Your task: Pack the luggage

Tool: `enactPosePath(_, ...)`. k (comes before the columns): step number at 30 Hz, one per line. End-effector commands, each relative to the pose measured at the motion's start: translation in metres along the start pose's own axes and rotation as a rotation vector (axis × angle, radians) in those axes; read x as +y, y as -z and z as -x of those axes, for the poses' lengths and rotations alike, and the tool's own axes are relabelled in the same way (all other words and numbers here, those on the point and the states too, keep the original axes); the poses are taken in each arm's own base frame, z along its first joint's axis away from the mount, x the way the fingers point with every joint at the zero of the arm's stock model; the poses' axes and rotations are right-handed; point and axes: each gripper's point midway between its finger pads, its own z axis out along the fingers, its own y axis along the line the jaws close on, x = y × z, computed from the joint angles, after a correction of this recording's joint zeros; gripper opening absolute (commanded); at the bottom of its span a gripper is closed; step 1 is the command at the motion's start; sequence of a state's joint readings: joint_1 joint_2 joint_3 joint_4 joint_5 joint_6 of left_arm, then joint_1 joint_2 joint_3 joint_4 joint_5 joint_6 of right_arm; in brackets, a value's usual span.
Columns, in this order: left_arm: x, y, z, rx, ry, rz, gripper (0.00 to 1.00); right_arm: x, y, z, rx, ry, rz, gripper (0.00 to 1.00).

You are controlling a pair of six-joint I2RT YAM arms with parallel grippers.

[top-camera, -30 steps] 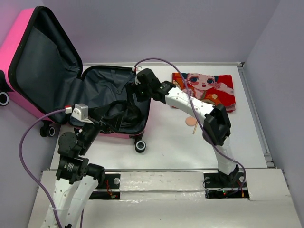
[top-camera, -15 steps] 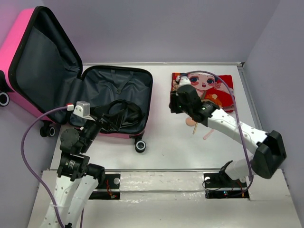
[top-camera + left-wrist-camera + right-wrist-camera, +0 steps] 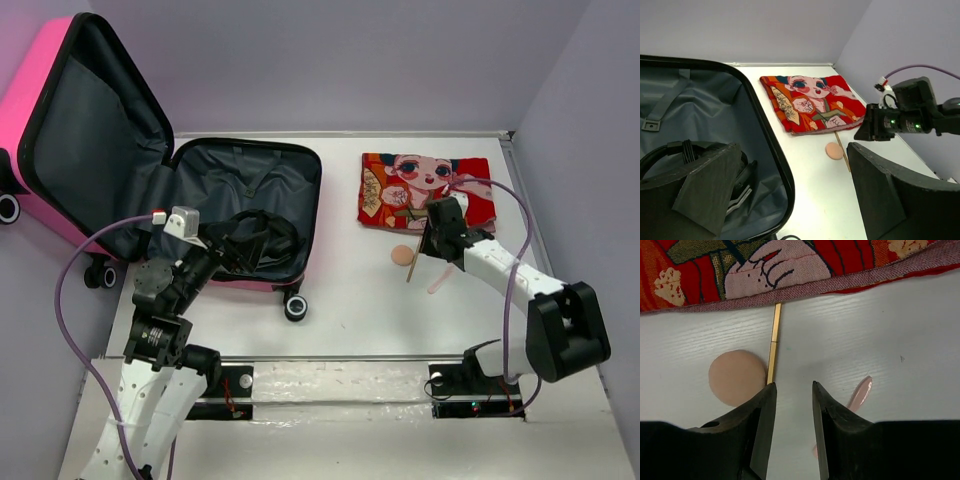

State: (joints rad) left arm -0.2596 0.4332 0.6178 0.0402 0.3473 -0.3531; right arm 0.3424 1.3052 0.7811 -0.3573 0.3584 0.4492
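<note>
The pink luggage [image 3: 45, 95] lies open at the left, lid propped up, grey lining [image 3: 700, 110] showing. Black headphones with a cable [image 3: 255, 235] rest inside. My left gripper [image 3: 215, 250] hangs over the case's near right rim, jaws wide open and empty [image 3: 792, 150]. My right gripper [image 3: 425, 250] is low over the table below a red cartoon-print cloth [image 3: 425, 190]. Its jaws [image 3: 794, 386] stand narrowly open with only bare table between them. A gold stick [image 3: 773, 345] and a round peach pad [image 3: 735, 377] lie by its left finger.
A slim pink piece [image 3: 860, 392] lies on the table by the right finger. The cloth's hem [image 3: 840, 282] runs just beyond the fingertips. Grey walls close in the table at the back and right. A caster wheel [image 3: 295, 307] sticks out at the case's near corner.
My right arm has swung from over the open suitcase across to the table below the cloth, and its jaws have narrowed. The left arm has hardly moved.
</note>
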Motion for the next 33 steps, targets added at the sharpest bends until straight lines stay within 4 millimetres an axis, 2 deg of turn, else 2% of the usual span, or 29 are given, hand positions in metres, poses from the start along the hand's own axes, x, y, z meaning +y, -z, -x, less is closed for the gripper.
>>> enactPosePath(1, -0.018, 0.005, 0.026, -0.070, -0.028, -0.065, 0.99, 0.020, -0.020, 0.027, -0.021, -0.046, 0.053, 0.40)
enactPosePath(3, -0.019, 0.005, 0.026, -0.070, -0.027, -0.069, 0.99, 0.026, -0.027, 0.031, -0.014, -0.050, 0.060, 0.40)
enactPosePath(4, -0.020, 0.005, 0.026, -0.071, -0.028, -0.071, 0.99, 0.028, -0.036, 0.024, 0.016, -0.040, 0.052, 0.40)
enactPosePath(6, -0.020, 0.005, 0.026, -0.071, -0.030, -0.073, 0.99, 0.029, -0.044, 0.027, 0.022, -0.057, 0.048, 0.39)
enactPosePath(7, -0.020, 0.006, 0.026, -0.072, -0.029, -0.075, 0.99, 0.031, -0.049, 0.022, 0.041, -0.054, 0.050, 0.39)
enactPosePath(10, -0.022, 0.006, 0.026, -0.071, -0.029, -0.081, 0.99, 0.035, -0.054, 0.021, 0.046, -0.064, 0.058, 0.39)
enactPosePath(15, -0.024, 0.007, 0.028, -0.076, -0.032, -0.088, 0.99, 0.028, -0.065, 0.002, 0.104, -0.069, 0.028, 0.35)
enactPosePath(21, -0.025, 0.008, 0.028, -0.079, -0.033, -0.091, 0.99, 0.025, -0.074, -0.010, 0.135, -0.073, 0.004, 0.29)
enactPosePath(23, -0.025, 0.008, 0.028, -0.080, -0.033, -0.090, 0.99, 0.021, -0.075, -0.014, 0.138, -0.072, -0.015, 0.23)
enactPosePath(24, -0.025, 0.008, 0.029, -0.081, -0.034, -0.090, 0.99, 0.020, -0.073, -0.011, 0.127, -0.076, -0.015, 0.15)
enactPosePath(28, -0.026, 0.009, 0.029, -0.081, -0.032, -0.094, 0.99, 0.011, -0.057, -0.007, 0.088, -0.080, -0.022, 0.08)
enactPosePath(29, -0.026, 0.009, 0.028, -0.080, -0.032, -0.093, 0.99, 0.011, -0.046, 0.004, 0.049, -0.089, -0.003, 0.07)
enactPosePath(31, -0.026, 0.009, 0.029, -0.082, -0.033, -0.096, 0.99, 0.010, -0.032, 0.005, 0.033, -0.094, 0.021, 0.07)
enactPosePath(32, -0.027, 0.009, 0.029, -0.083, -0.033, -0.097, 0.99, 0.013, -0.016, 0.019, -0.014, -0.097, 0.066, 0.07)
enactPosePath(33, -0.026, 0.009, 0.029, -0.083, -0.033, -0.095, 0.99, 0.019, -0.007, 0.020, -0.012, -0.092, 0.115, 0.07)
